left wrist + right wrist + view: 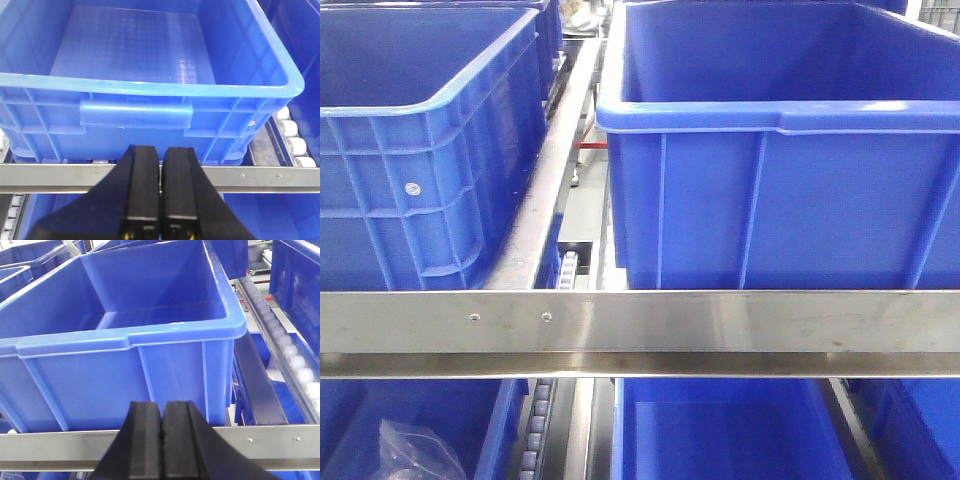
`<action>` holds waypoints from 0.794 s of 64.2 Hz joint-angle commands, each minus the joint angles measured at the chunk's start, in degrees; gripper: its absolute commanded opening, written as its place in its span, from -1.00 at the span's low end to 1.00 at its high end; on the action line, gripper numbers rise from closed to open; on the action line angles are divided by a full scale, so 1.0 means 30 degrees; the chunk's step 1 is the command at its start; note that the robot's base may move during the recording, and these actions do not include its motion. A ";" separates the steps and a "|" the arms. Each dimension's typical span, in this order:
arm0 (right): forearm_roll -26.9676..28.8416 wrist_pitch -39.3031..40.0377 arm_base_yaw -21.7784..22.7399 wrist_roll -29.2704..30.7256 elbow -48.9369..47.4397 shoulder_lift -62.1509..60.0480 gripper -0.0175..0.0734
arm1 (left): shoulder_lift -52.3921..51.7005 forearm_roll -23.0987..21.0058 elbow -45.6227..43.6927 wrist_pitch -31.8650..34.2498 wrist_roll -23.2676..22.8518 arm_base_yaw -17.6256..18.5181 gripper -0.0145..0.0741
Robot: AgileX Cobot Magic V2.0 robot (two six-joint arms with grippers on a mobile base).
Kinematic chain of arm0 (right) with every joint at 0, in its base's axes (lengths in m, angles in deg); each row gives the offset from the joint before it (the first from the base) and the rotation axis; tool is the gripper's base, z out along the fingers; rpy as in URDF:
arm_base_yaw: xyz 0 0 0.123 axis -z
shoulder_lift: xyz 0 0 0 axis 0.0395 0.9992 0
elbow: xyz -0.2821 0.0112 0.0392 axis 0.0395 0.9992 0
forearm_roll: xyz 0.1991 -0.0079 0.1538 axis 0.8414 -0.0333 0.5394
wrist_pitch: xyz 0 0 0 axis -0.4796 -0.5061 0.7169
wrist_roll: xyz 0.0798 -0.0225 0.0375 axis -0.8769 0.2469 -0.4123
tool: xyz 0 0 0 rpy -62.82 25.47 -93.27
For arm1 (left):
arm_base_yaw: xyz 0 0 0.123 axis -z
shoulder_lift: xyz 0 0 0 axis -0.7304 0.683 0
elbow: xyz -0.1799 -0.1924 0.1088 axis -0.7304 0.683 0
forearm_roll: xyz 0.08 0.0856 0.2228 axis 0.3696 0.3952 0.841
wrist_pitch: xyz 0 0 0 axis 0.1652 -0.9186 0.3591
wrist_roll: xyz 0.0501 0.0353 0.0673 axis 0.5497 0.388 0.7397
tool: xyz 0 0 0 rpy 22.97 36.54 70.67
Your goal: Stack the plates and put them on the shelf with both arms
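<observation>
My left gripper [160,217] and right gripper [161,450] were both clenched empty at 6 o'clock, facing blue bins [150,90] behind a steel rail [640,320]. No plates showed anywhere.

Steel roller rack [640,322]: two blue plastic crates side by side behind its front rail, left crate [420,150], right crate [780,160]; more blue crates [720,430] below the rail.

Bins and a rail in the way

Metal rail [640,320] crosses low in front; both bins [420,150] [780,150] open on top.
</observation>
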 commanded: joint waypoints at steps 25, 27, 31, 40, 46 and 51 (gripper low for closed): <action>-0.0113 0.1525 0.0091 0.0066 0.0020 -0.0353 -0.57 | 0.0096 0.0027 -0.0565 0.1520 -0.0179 0.0086 -0.48; -0.0113 0.1525 0.0091 0.0066 0.0020 -0.0353 -0.57 | 0.0096 0.0027 -0.0565 0.1481 -0.0179 0.0086 -0.48; -0.0113 0.1525 0.0091 0.0066 0.0020 -0.0353 -0.57 | -0.0478 0.0499 -0.0565 0.1515 -0.0179 0.0086 -0.48; -0.0113 0.1525 0.0091 0.0066 0.0020 -0.0353 -0.57 | -0.2777 0.0794 0.0653 0.1926 -0.0179 0.0041 -0.48; -0.0113 0.1525 0.0091 0.0066 0.0020 -0.0353 -0.57 | -0.4866 0.0794 0.2370 0.2996 -0.0179 0.0041 -0.48; -0.0113 0.1525 0.0091 0.0066 0.0020 -0.0353 -0.57 | -0.6455 0.0638 0.4082 0.3911 -0.0179 0.0041 -0.48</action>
